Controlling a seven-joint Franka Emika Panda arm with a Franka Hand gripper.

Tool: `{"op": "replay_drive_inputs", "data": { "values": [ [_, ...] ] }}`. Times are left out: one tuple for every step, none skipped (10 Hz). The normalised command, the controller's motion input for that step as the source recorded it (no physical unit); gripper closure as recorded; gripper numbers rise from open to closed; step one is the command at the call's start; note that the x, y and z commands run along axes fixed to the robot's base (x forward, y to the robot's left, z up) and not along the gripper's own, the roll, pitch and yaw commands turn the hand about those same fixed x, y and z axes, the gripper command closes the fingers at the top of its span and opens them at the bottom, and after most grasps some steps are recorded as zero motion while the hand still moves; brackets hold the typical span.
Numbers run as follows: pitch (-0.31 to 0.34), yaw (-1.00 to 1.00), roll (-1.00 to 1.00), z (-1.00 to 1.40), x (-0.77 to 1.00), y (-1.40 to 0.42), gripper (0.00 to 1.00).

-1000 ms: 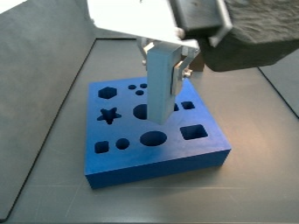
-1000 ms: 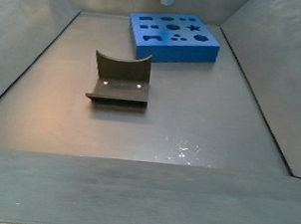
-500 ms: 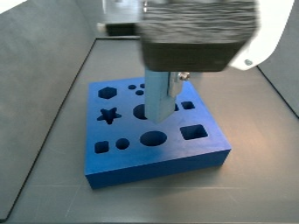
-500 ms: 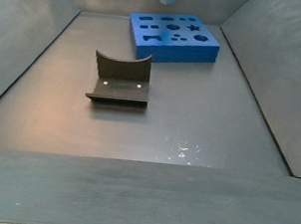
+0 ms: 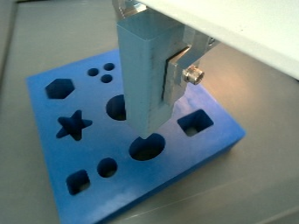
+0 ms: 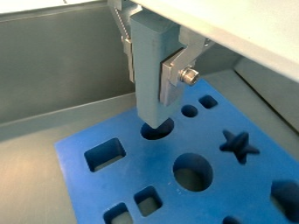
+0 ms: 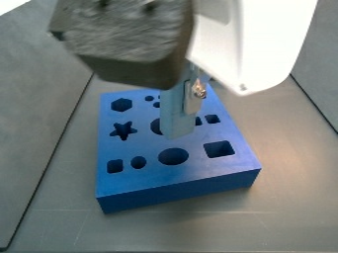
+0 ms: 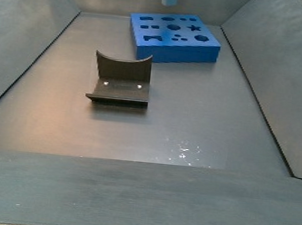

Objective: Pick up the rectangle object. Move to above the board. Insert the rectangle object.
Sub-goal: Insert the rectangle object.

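In both wrist views my gripper (image 5: pixel 149 83) (image 6: pixel 152 72) is shut on the rectangle object (image 5: pixel 142 61) (image 6: pixel 152 92), a tall light-blue block held upright. One silver finger (image 5: pixel 176 74) presses its side. The block's lower end hangs just over a round hole (image 6: pixel 156 132) near the middle of the board (image 5: pixel 70 206) (image 6: pixel 251 188), a thick bright-blue slab with many shaped holes. In a side view the block (image 7: pixel 176 114) stands above the board (image 7: pixel 185 183), and the arm's blurred body hides most of the gripper. The board (image 8: pixel 176 52) lies at the far end of the floor.
The dark fixture (image 8: pixel 119 81) stands on the grey floor nearer the camera than the board. Sloping grey walls (image 8: pixel 24 62) enclose the floor on both sides. Star (image 5: pixel 73 126), hexagon (image 5: pixel 59 87) and square holes (image 5: pixel 194 122) surround the block's end.
The arm's bulky body has swung across the side view and now covers the upper gripper. The block has stayed over the middle of the board, perhaps slightly lower.
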Motion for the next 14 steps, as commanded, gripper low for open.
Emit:
{"op": "replay_drive_inputs", "data": {
  "values": [
    [-0.131, -1.0, -0.06, -0.27, 0.0, 0.0, 1.0],
    [-0.137, -1.0, -0.07, -0.3, 0.0, 0.0, 1.0],
    [-0.157, -0.74, 0.13, -0.12, -0.28, 0.0, 1.0],
    [0.0, 0.0, 0.01, 0.0, 0.0, 0.0, 1.0],
    [0.0, 0.0, 0.0, 0.0, 0.08, -0.03, 1.0],
    [0.363, -0.15, 0.16, 0.0, 0.67, -0.23, 1.0],
    [0.626, -0.01, 0.2, 0.0, 0.69, -0.23, 1.0],
    [0.68, -0.07, 0.07, 0.0, 0.66, -0.06, 1.0],
    [0.631, -0.09, 0.14, 0.0, 0.55, -0.08, 1.0],
    [0.037, 0.0, 0.0, 0.0, 0.07, 0.0, 1.0],
    [0.646, -0.07, 0.0, -0.03, 0.73, 0.0, 1.0],
    [0.814, 0.0, 0.0, 0.0, 0.77, 0.0, 1.0],
    [0.754, -0.05, 0.0, 0.0, 0.71, 0.0, 1.0],
    [0.186, 0.0, 0.0, 0.0, 0.11, 0.0, 1.0]
  ]
}}
